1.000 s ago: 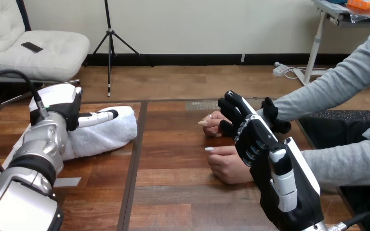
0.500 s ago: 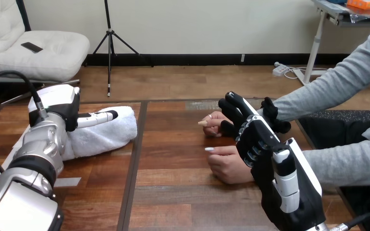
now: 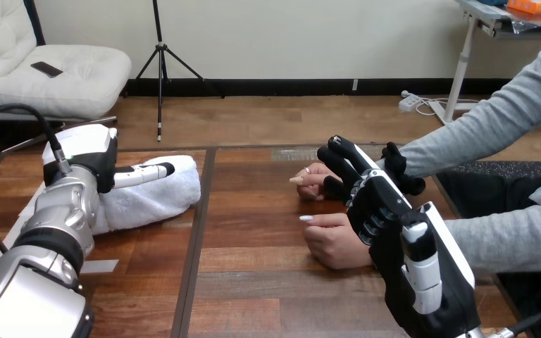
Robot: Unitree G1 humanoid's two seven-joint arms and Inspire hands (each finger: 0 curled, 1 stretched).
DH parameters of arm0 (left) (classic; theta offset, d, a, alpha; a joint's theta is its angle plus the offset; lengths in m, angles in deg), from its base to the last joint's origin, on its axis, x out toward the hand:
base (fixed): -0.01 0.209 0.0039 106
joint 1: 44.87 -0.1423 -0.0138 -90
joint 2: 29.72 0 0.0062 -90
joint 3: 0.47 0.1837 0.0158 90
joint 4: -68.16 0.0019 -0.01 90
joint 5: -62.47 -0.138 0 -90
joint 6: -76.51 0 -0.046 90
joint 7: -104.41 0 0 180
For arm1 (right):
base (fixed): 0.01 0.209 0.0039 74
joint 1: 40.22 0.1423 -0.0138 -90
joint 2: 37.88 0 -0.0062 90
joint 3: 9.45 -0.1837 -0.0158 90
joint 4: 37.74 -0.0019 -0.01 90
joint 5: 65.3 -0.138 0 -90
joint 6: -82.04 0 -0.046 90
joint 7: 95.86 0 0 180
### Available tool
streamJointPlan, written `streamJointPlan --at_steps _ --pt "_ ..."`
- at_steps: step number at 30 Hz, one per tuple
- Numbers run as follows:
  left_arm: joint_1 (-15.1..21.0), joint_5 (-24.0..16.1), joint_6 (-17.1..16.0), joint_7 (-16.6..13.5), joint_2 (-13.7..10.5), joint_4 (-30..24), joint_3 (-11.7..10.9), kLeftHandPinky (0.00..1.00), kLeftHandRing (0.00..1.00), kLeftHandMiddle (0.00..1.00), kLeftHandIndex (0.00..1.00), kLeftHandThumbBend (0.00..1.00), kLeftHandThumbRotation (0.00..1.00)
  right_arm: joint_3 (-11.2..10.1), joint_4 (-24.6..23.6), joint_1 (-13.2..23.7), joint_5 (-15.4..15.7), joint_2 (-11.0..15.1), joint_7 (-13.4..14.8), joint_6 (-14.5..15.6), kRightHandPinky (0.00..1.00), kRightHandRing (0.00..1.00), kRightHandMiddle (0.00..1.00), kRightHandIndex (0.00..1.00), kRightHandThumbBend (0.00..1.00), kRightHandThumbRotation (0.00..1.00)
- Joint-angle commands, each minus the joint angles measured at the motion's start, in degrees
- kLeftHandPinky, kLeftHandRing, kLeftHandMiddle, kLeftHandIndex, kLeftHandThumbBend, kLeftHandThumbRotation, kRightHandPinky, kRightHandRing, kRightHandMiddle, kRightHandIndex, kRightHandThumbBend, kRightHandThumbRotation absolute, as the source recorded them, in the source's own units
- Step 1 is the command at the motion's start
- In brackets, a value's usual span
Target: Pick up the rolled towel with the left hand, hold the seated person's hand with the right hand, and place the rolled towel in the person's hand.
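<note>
White towel [image 3: 156, 196] is left unmoved near the bench's [image 3: 253, 282] left edge under the left hand [image 3: 86, 149], whose grip cannot be told, while the person's far hand [image 3: 311, 180] stays beside the open right hand [image 3: 372, 203], so lifting remains.

"What has moved since a second ago?"

"The right hand [image 3: 380, 211]. Its wrist end has slid a little down and to the right in the head view."

"And the thumb [image 3: 421, 271]?"

"It went along and now sits lower, nearer the bottom edge."

"The fingertips [image 3: 338, 149]?"

"They crept down and right by only a trace."
</note>
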Motion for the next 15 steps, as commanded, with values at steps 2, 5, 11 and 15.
streamJointPlan --at_steps 2,5,11,15 --pt "0.6 -0.1 0.0 -1.0 0.2 -0.3 0.6 1.0 1.0 1.0 0.98 0.82 0.97 -0.2 -3.6 1.0 -1.5 0.0 0.0 -0.8 1.0 0.99 0.93 0.93 0.87 1.0" --pt "0.4 0.0 -0.1 -0.9 0.3 -0.3 0.5 1.0 1.0 1.0 0.99 0.82 0.98 -0.1 -3.8 0.7 -1.9 -0.1 -0.2 -0.8 1.0 0.99 0.93 0.92 0.88 1.0" --pt "0.2 0.1 -0.3 -0.8 0.5 -0.5 0.4 1.0 1.0 1.0 0.99 0.82 0.98 0.0 -4.1 0.3 -1.7 0.2 -0.3 -1.1 1.0 0.99 0.93 0.93 0.87 1.0" --pt "-0.1 0.6 -0.6 -0.6 0.7 -0.5 0.0 1.0 1.0 1.0 0.99 0.82 0.97 0.1 -4.4 -0.1 -1.8 0.2 -0.4 -1.1 1.0 1.0 0.94 0.93 0.87 1.0"
